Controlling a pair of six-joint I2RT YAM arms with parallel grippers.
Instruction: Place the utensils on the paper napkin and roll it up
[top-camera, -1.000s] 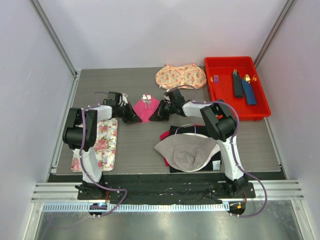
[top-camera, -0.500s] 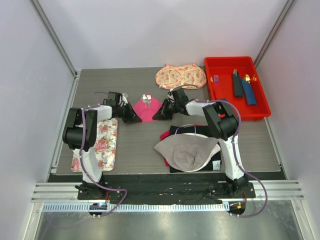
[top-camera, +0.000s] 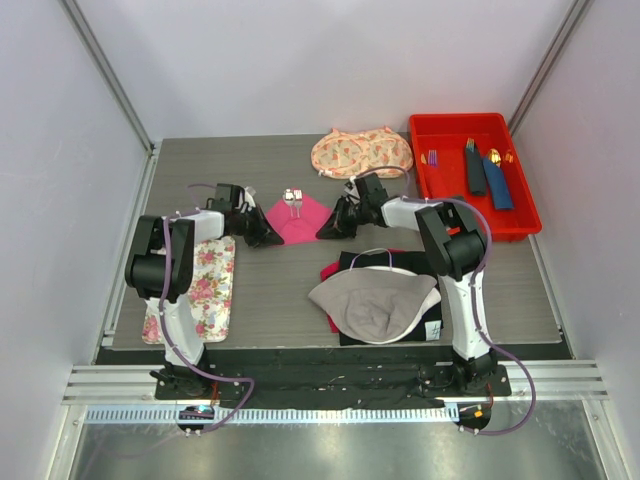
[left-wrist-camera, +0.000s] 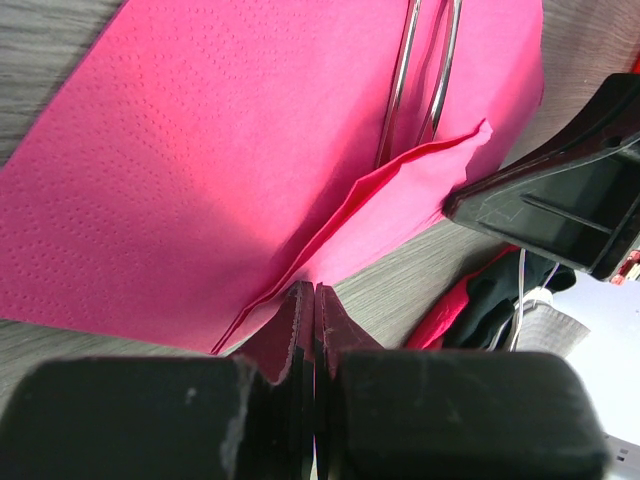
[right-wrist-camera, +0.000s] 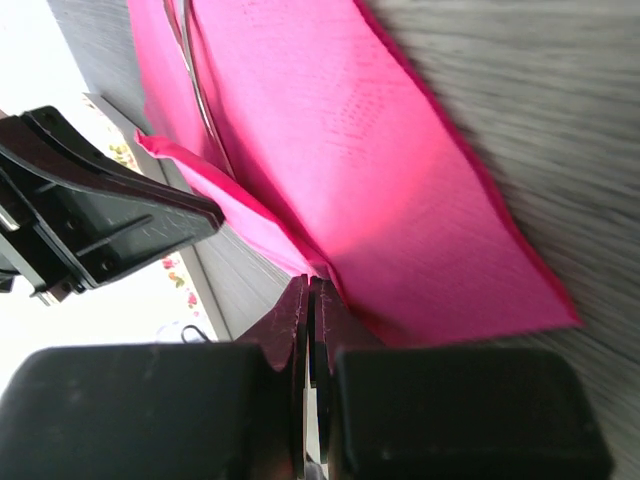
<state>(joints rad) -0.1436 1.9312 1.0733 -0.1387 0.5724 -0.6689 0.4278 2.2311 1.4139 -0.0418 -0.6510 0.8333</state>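
The pink paper napkin (top-camera: 296, 222) lies at mid-table as a diamond. Two slim silver utensils (top-camera: 293, 197) rest on it, their heads past its far corner. A near flap is folded up over their handles (left-wrist-camera: 425, 70). My left gripper (top-camera: 273, 239) is shut, its tips (left-wrist-camera: 315, 290) pinching the left end of the fold. My right gripper (top-camera: 323, 232) is shut, its tips (right-wrist-camera: 315, 282) pinching the right end. The utensil handles also show in the right wrist view (right-wrist-camera: 200, 90). Each wrist view shows the other gripper close by: the right one (left-wrist-camera: 560, 195) and the left one (right-wrist-camera: 100, 200).
A red bin (top-camera: 455, 122) at the back right holds navy and blue napkin rolls and gold and purple utensils. A floral cloth (top-camera: 360, 152) lies behind the napkin. A floral mat (top-camera: 205, 285) lies at the left. A grey cloth pile (top-camera: 375, 300) sits near the front.
My right gripper has moved to the right along the napkin's near folded edge. The left gripper and the utensils have not moved.
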